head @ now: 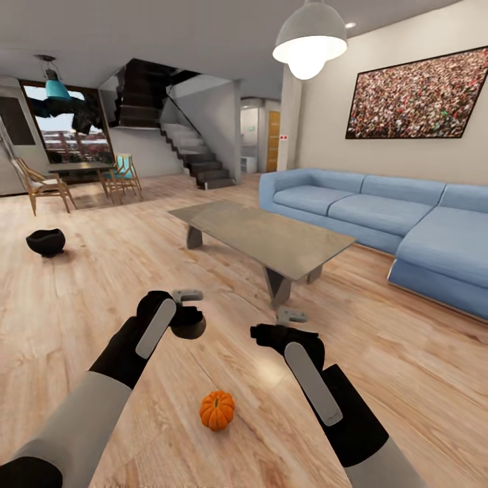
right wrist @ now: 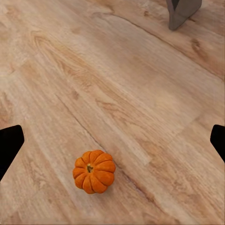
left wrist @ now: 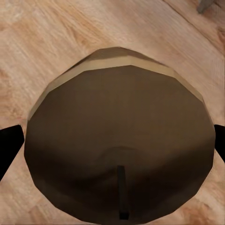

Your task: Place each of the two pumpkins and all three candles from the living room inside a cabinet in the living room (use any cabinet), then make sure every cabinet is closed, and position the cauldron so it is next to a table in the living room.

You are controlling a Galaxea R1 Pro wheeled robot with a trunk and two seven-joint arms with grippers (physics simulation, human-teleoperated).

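pumpkin [head: 217, 410]: one small orange one sitting upright on the wood floor [head: 102, 298], between the two arms and close to the robot. Round and squat with ribbed sides, so no real long axis. The right wrist view [right wrist: 94, 171] has its short dark stem pointing up toward the camera.
left claw [head: 188, 313]: out over the floor ahead of the pumpkin, with a dark rounded thing [head: 188, 325] right at it. In the left wrist view that thing [left wrist: 119, 140] is a big brown faceted dome with a paler tan band, sitting between the two black fingers [left wrist: 9, 145]. Can't tell if they're actually squeezing it.
right claw [head: 288, 324]: hanging over bare floor, holding nothing, spread wide, with the pumpkin below and between the fingertips [right wrist: 9, 143].
cauldron [head: 46, 241]: black round pot on the floor, way off to the left, can't see inside.
coffee table [head: 261, 237]: low grey slab top on angled legs, nothing on it.
sofa [head: 386, 217]: blue, smooth cushions, along the right wall.
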